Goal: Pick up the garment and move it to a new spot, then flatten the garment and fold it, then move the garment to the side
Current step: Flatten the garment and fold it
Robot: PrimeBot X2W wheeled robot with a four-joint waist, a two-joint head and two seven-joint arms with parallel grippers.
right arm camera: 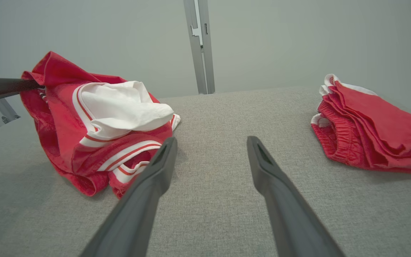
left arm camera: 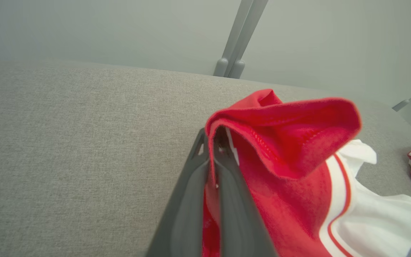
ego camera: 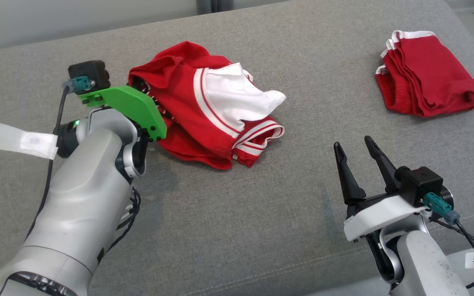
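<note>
Nearest the robot, the right end effector (ego camera: 352,142) hovers over bare grey fabric of the bench (ego camera: 237,230). Its two dark fingers (right arm camera: 145,192) stand wide apart with nothing between them, and they point away from the robot. A white plate (ego camera: 381,213) sits at its wrist.

Ahead of this end effector and to its left lies the garment (ego camera: 204,107), a crumpled red piece with white stripes and a white panel turned up on top. In the right wrist view the garment (right arm camera: 95,117) bunches just beyond the left fingertip, its striped hem resting on the bench (right arm camera: 219,200).

The left end effector (ego camera: 141,88), which carries a green plate (ego camera: 132,107), reaches into the garment's near left edge. In the left wrist view the left end effector (left arm camera: 213,134) has its fingers (left arm camera: 187,207) pressed together on a fold of red cloth, which passes between them and drapes over their tips. The rest of the garment (left arm camera: 298,153) spreads to the right of that grip and down onto the bench (left arm camera: 84,142).

A white paper tag (ego camera: 19,139) hangs from the left forearm.

Farther off, ahead and to the right of the right end effector and well apart from the garment, sits a folded red pile (ego camera: 430,78) with white trim, its layers stacked neatly (right arm camera: 369,125).

Beyond the bench's far edge stands a grey post (right arm camera: 200,46) against a pale wall (right arm camera: 298,35).
</note>
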